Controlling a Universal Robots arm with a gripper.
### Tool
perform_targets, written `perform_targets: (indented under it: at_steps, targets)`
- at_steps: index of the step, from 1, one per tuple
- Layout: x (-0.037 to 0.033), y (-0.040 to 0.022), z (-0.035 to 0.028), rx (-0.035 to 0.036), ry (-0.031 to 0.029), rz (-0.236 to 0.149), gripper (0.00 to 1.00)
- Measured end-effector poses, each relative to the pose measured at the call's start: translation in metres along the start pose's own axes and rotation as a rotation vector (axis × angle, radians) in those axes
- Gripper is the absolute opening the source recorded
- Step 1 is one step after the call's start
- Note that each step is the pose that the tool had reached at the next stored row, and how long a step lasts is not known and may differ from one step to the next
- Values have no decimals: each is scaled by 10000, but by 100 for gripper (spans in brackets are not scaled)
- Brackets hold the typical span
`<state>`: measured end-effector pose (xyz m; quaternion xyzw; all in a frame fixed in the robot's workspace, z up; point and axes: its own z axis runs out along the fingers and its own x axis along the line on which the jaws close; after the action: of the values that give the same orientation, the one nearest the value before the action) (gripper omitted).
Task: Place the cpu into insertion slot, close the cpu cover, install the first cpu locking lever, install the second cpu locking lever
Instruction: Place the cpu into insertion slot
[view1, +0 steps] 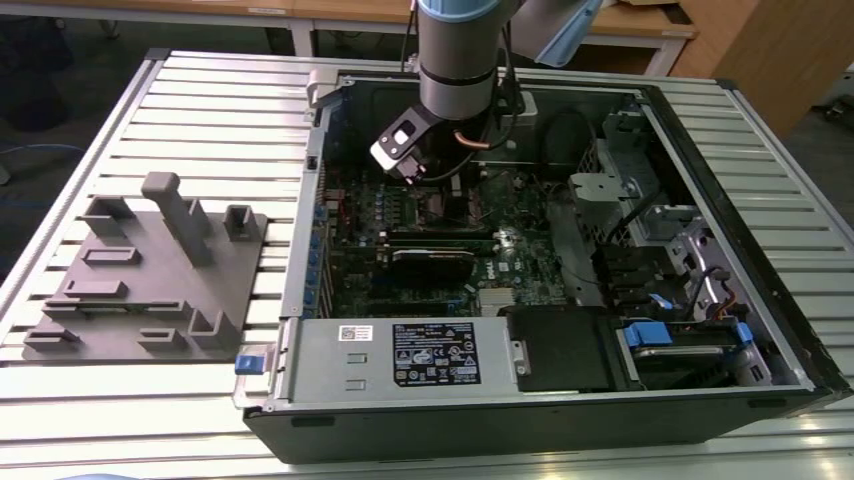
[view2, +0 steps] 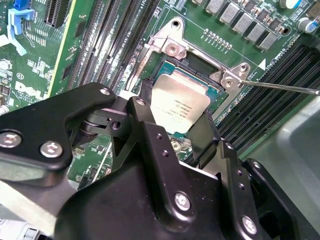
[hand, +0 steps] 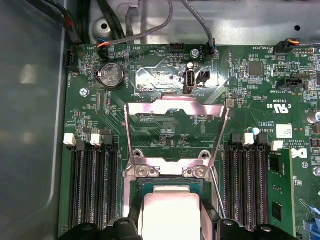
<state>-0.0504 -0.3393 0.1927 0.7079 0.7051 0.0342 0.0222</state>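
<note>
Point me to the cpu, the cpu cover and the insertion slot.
cpu (view2: 180, 102): second wrist view, middle of its metal top.
cpu cover (hand: 170, 105): first wrist view, end bar of the open frame.
insertion slot (view2: 197, 62): second wrist view, dark edge beside the cpu.

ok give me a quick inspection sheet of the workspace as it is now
surface: slatted metal table
job's things: cpu at the insertion slot, seating unclear; cpu cover swung open; thin lever rod unlatched
clutter: grey fixture block on the table
grippers: gripper over the slot, fingers against opposite cpu edges
cables: wires plugged along the board's edge
surroundings: open computer case; wooden desks behind
</note>
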Motion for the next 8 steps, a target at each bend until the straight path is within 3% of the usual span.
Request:
perform_targets:
  at_steps: [8]
  targets:
    - [0,0,3,-1,2,0,54]
